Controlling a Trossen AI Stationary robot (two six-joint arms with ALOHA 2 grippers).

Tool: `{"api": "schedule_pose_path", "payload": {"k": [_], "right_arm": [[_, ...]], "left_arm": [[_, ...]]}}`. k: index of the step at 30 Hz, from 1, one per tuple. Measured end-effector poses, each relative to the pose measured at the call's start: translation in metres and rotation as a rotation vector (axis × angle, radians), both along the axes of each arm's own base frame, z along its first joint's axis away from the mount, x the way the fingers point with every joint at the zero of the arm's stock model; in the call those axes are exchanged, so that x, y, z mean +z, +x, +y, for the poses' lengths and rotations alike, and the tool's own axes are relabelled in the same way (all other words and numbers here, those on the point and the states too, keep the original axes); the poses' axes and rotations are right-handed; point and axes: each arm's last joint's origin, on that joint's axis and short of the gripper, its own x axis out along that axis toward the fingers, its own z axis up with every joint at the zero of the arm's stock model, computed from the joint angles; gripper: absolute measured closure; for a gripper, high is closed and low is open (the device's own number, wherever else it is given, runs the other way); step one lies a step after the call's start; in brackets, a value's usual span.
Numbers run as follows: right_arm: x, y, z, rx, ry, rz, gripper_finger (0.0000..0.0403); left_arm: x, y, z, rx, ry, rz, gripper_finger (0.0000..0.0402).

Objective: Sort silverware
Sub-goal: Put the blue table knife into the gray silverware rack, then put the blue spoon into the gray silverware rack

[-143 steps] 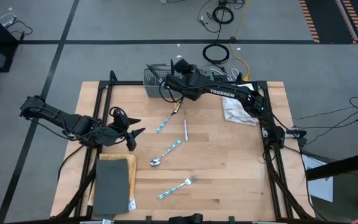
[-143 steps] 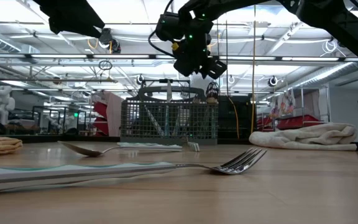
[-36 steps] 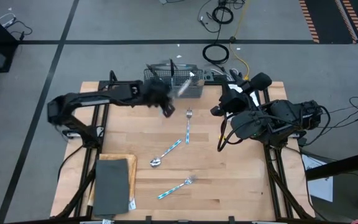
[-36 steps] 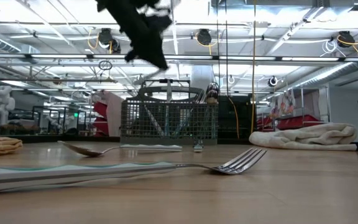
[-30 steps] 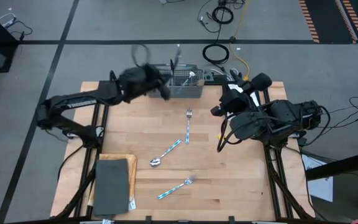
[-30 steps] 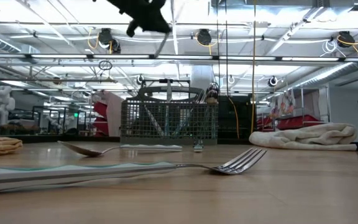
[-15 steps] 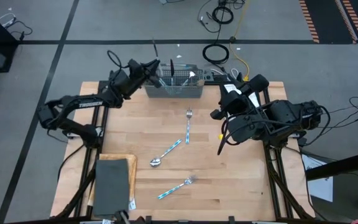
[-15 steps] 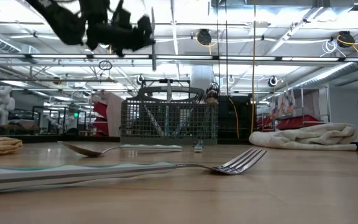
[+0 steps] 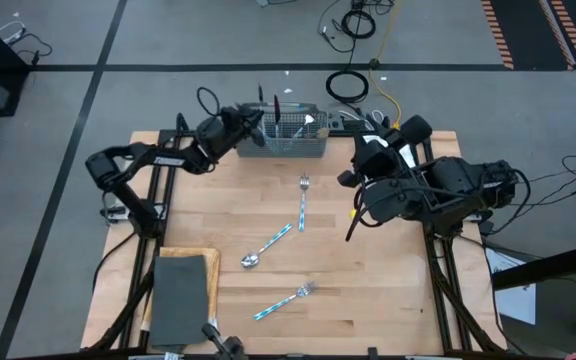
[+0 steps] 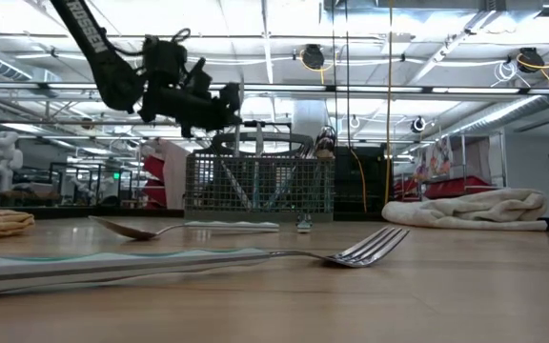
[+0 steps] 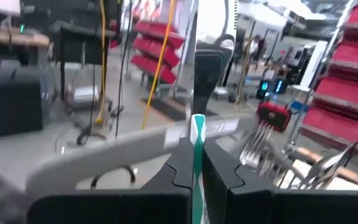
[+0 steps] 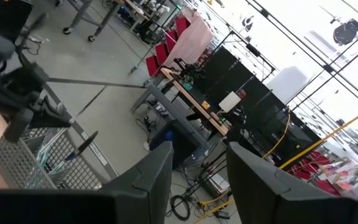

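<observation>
Left gripper (image 9: 251,124) pinching blue-and-white-handled metal knife (image 11: 197,134) above grey mesh rectangular basket (image 9: 280,140). Right gripper (image 12: 194,165) spread, empty, raised at table's right.

Wood table (image 9: 388,280), wire-mesh basket (image 9: 286,146), shiny metal fork (image 10: 355,250).

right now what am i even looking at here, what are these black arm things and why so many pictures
These are two robot arms at a wooden table, each ending in a two-finger gripper. One picture looks straight down, one looks level across the tabletop, and two come from cameras on the arms' wrists. The left gripper is shut on a knife with a blue-and-white handle, holding it over the grey mesh basket at the table's far edge. The right gripper waits open at the right side. Two forks and a spoon lie on the wood.
</observation>
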Motion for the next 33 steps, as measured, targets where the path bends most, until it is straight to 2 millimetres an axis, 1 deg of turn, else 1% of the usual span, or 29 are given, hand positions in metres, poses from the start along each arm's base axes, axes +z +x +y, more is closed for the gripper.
{"api": "schedule_pose_path", "payload": {"k": [5,8,11,13,16,20,23,27,30,33], "right_arm": [[0.000,0.000,0.000,0.001,0.000,0.000,0.0261],[0.000,0.000,0.000,0.001,0.000,0.000,0.0261],[0.000,0.000,0.000,0.001,0.000,0.001,0.0261],[0.000,0.000,0.000,0.001,0.000,0.001,0.0261],[0.000,0.000,0.000,0.002,0.001,0.003,0.0261],[-0.001,0.001,0.000,0.031,0.023,0.011,0.0261],[-0.001,0.001,0.001,0.041,0.031,0.014,0.0261],[-0.001,0.001,0.001,0.041,0.031,0.014,0.0261],[-0.001,0.001,0.001,0.041,0.032,0.013,0.0261],[-0.002,0.002,0.001,0.102,0.085,0.024,0.0261]], "left_arm": [[-0.012,0.003,0.003,0.002,-0.054,-0.007,0.0388],[-0.014,0.003,0.003,0.001,-0.064,0.008,0.0357],[-0.017,0.003,0.003,0.002,-0.055,0.063,0.0319],[-0.019,0.003,0.003,0.002,-0.054,0.087,0.0302],[-0.020,0.003,0.003,0.001,-0.052,0.115,0.0289],[-0.019,0.003,0.002,-0.003,-0.032,0.131,0.0285],[-0.009,0.001,0.000,-0.010,-0.009,0.104,0.0284],[0.015,-0.005,-0.007,-0.093,0.029,0.049,0.0283],[0.040,-0.011,-0.018,-0.229,0.012,0.019,0.0283],[0.066,-0.021,-0.032,-0.422,-0.083,-0.011,0.0283]]}}
